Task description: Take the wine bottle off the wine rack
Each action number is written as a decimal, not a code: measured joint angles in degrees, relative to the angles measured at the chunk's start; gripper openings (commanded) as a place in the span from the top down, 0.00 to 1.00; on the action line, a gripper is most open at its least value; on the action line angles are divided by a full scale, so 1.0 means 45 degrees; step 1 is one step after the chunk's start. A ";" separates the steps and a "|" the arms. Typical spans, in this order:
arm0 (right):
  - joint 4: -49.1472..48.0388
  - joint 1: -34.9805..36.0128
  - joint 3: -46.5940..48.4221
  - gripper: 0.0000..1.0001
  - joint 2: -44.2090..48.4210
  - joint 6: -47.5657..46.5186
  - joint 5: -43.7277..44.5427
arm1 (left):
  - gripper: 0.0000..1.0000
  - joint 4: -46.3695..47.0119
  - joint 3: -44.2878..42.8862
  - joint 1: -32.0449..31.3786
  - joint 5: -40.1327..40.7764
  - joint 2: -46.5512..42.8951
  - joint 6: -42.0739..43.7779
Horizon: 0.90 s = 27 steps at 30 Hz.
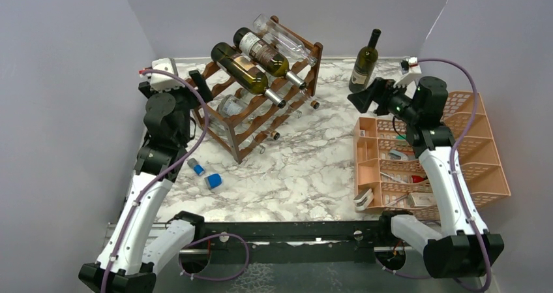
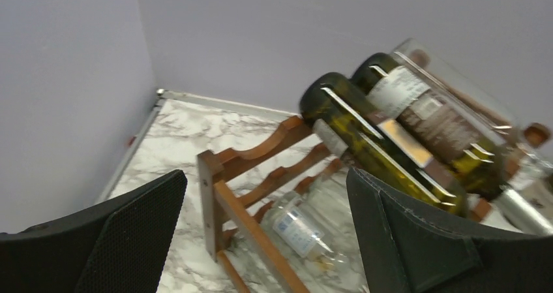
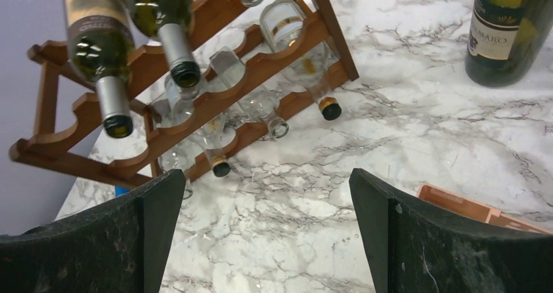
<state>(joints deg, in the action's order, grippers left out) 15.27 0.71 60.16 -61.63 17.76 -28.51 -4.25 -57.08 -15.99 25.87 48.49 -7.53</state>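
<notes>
The dark wooden wine rack [image 1: 315,68] stands at the back left of the marble table. Two dark green wine bottles [image 1: 241,68] [image 1: 264,53] and a clear one [image 1: 287,37] lie on its top tier, necks pointing right and forward. Clear bottles [image 2: 300,224] lie on the lower tier. My left gripper [image 1: 199,84] hovers open just left of the rack's end post [image 2: 210,195], empty. My right gripper [image 1: 363,97] hangs open over the table right of the rack [image 3: 332,32], holding nothing. Another green wine bottle [image 1: 364,61] stands upright on the table behind it.
An orange plastic tray organiser [image 1: 482,175] with small items sits at the right. Two small blue-and-white objects [image 1: 212,181] lie on the table in front of the rack's left end. Grey walls close in the left, back and right.
</notes>
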 measured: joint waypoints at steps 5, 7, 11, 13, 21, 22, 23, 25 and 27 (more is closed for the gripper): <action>-0.0049 0.0000 -0.0403 0.00 0.1219 -0.0107 -0.0597 | 0.01 -0.3036 -0.3196 0.0000 -0.2006 0.1127 -0.1598; -0.0078 0.0000 -0.0529 0.00 0.1423 -0.0092 -0.0879 | 0.01 -0.4235 -0.4779 0.0000 -0.2817 0.1739 -0.2618; -0.0243 0.0000 -0.0695 0.00 0.1457 0.0000 -0.1404 | 0.01 -0.5785 -0.6513 0.0000 -0.4201 0.2691 -0.5343; -0.0423 0.0000 -0.0923 0.00 0.1467 0.0102 -0.1719 | 0.01 -0.6295 -0.6649 0.0000 -0.4745 0.3079 -0.6581; -0.0510 0.0000 -0.1311 0.00 0.1651 0.0189 -0.2336 | 0.01 -0.7606 -0.6756 0.0000 -0.5435 0.5421 -1.0792; -0.0510 0.0000 -0.1311 0.00 0.1734 0.0189 -0.2356 | 0.01 -0.7703 -0.6756 0.0000 -0.5430 0.5639 -1.1166; -0.0520 0.0000 -0.1311 0.00 0.1826 0.0189 -0.2390 | 0.01 -0.7762 -0.6756 0.0000 -0.5425 0.5858 -1.1429; -0.0529 0.0000 -0.1311 0.00 0.1957 0.0189 -0.2453 | 0.01 -0.7800 -0.6790 0.0000 -0.5430 0.6324 -1.1851; -0.0539 0.0010 -0.1311 0.00 0.2011 0.0189 -0.2506 | 0.01 -0.7839 -0.6946 0.0000 -0.5435 0.6912 -1.2182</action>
<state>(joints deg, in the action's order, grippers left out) 12.84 0.75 54.26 -52.58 18.61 -39.79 -39.53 -88.33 -15.99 1.41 79.59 -62.35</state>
